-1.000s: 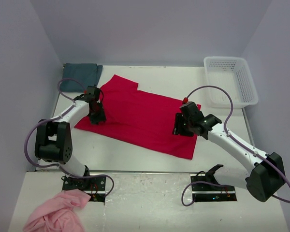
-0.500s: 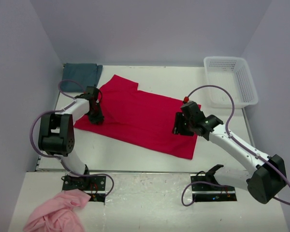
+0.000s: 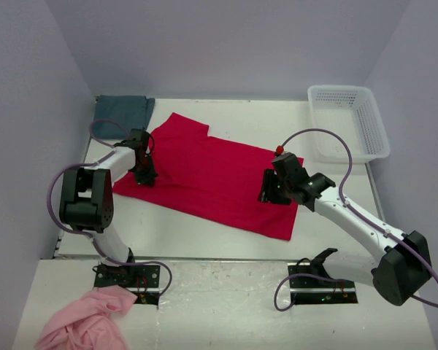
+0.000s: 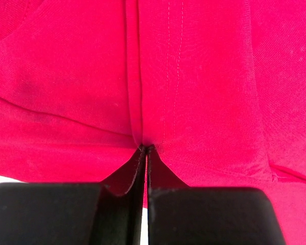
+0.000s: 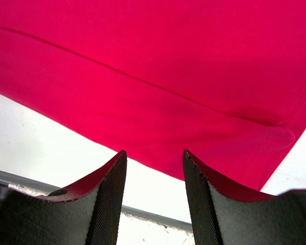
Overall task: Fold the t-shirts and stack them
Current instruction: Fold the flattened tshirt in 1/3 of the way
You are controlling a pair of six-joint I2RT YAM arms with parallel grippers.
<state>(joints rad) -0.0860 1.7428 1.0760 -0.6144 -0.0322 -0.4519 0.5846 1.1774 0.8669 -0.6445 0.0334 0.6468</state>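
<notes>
In left gripper (image 4: pixel 145 151): red t-shirt (image 4: pixel 194 87)

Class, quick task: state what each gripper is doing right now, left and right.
Left gripper: closed, pinching a fold of the red shirt.
Right gripper: open, holding nothing, near the shirt's edge.

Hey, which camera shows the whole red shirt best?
The top view: the red shirt lies spread on the table, almost wholly visible. The left wrist view shows only a pinched fold of it; the right wrist view, just a hem and corner.
</notes>
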